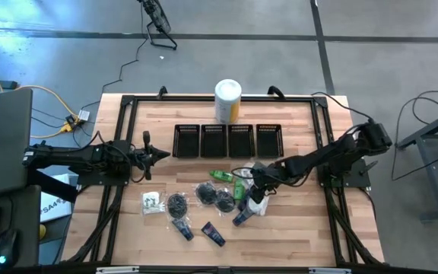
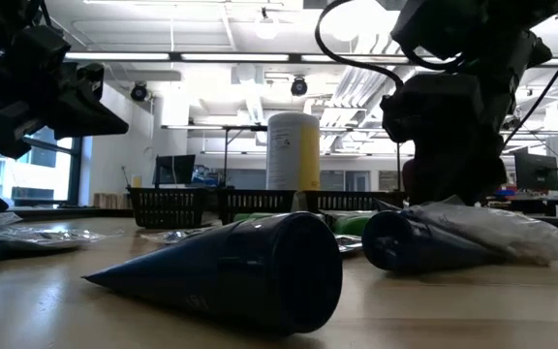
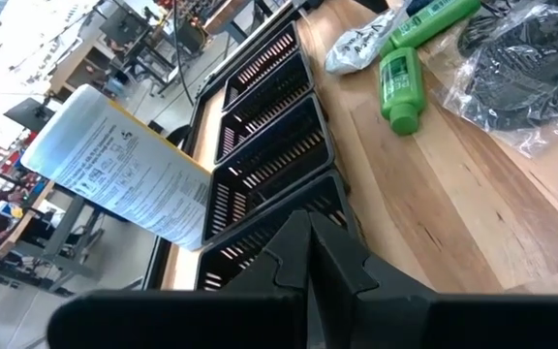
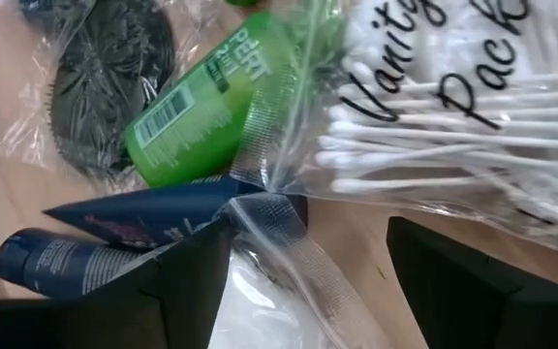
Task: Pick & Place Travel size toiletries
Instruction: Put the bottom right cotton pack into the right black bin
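The toiletries lie scattered on the wooden table (image 1: 295,228): green bottles (image 1: 220,176), black bagged bundles (image 1: 177,204), dark blue tubes (image 1: 213,234) and a white sachet (image 1: 152,202). My right gripper (image 1: 255,185) hangs open, slanting down over the right end of the pile. In its wrist view its fingers (image 4: 187,281) stand on either side of the sealed end (image 4: 277,228) of a clear bag, beside a clear pack of cotton swabs (image 4: 434,126), a green bottle (image 4: 216,97) and a blue tube (image 4: 114,242). My left gripper (image 1: 154,156) waits shut at the table's left.
Four black mesh bins (image 1: 228,140) stand in a row at the back of the table. A white-and-yellow canister (image 1: 228,99) stands behind them. Bare wood lies at the near right of the pile. A black frame runs around the table's edges (image 1: 120,122).
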Controlling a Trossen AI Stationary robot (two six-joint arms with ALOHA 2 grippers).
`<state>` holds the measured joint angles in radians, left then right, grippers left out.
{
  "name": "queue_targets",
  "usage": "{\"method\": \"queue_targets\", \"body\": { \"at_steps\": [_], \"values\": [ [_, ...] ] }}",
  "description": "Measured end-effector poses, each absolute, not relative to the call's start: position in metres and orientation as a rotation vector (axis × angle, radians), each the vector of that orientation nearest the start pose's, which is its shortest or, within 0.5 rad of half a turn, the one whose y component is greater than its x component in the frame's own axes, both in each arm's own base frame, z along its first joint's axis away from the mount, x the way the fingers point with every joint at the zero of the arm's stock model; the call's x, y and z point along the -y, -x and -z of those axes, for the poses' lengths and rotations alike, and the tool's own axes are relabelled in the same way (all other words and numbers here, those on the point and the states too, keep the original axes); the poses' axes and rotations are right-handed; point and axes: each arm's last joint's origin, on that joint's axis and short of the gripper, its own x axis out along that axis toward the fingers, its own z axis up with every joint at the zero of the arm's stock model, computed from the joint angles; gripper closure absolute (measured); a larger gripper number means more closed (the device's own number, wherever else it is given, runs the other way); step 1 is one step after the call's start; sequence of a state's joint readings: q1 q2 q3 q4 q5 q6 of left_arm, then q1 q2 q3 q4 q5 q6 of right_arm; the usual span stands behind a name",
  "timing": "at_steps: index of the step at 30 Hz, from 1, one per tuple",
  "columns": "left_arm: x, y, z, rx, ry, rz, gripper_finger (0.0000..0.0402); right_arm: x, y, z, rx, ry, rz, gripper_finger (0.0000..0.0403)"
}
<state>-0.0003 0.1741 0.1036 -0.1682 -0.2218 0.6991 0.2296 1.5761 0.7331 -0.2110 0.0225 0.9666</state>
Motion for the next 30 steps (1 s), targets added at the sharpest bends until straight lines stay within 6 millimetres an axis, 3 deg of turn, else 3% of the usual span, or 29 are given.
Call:
{"method": "queue_targets", "body": {
  "at_steps": [5, 22, 30],
  "values": [
    [-0.0063, -0.1019, -0.1691, -0.305, -0.719, -0.129, 0.0400, -0.0632, -0.2700, -0.1406, -1.049, -0.752, 0.304, 0.0164],
    [-0.0063, -0.1019, -0.1691, -0.305, -0.716, -0.129, 0.0400, -0.0636, -0.2691, -0.1400, -1.069, -0.718, 0.263, 0.0391],
    [-0.0063, -0.1019, -0.1691, -0.305, -0.717, -0.129, 0.0400, -0.0640, -0.2688, -0.1421, -1.069, -0.714, 0.240, 0.0399]
  ]
}}
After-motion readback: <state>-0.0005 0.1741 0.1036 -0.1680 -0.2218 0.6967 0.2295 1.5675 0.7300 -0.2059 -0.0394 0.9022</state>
